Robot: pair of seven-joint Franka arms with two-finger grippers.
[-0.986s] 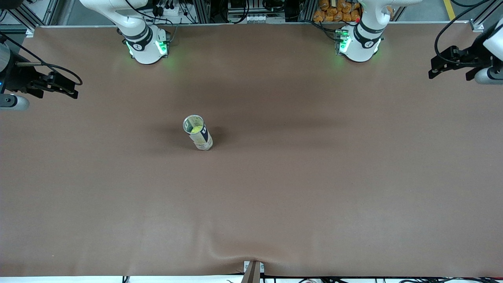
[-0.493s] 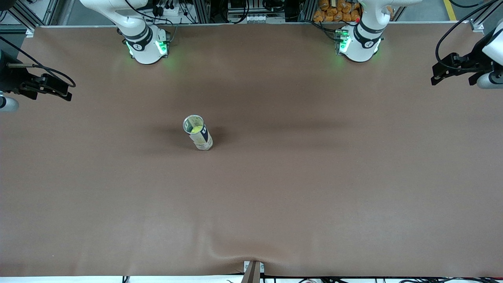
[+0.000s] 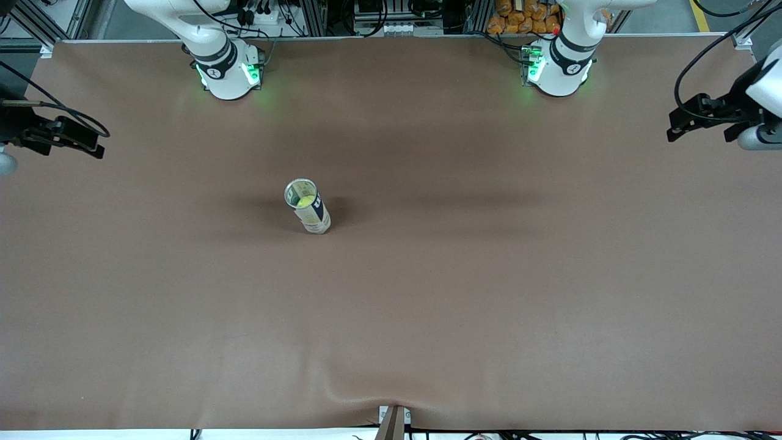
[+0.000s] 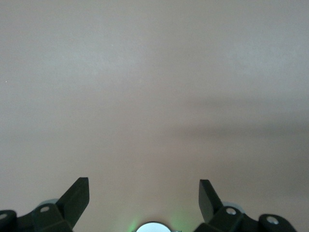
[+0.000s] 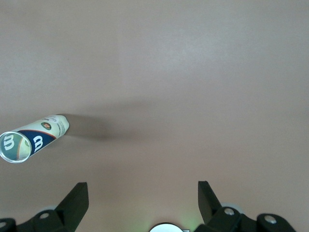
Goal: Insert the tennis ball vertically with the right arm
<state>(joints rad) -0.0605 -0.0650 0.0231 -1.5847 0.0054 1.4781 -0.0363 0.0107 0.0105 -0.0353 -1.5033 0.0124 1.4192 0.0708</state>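
My right gripper [image 5: 143,200] has drifted outward since 1 second ago, fingers [image 5: 77,199] spread, well apart from the upright can [image 3: 307,206] holding the tennis ball [image 3: 302,200]. Left gripper [image 4: 144,199] moves too, spread.

We saw a brown table [image 3: 489,293] carrying one upright can [image 3: 307,206], a tennis ball [image 3: 302,200] inside it.

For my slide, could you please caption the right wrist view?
Open right pincer above the brown table, with the upright tennis ball can standing apart.
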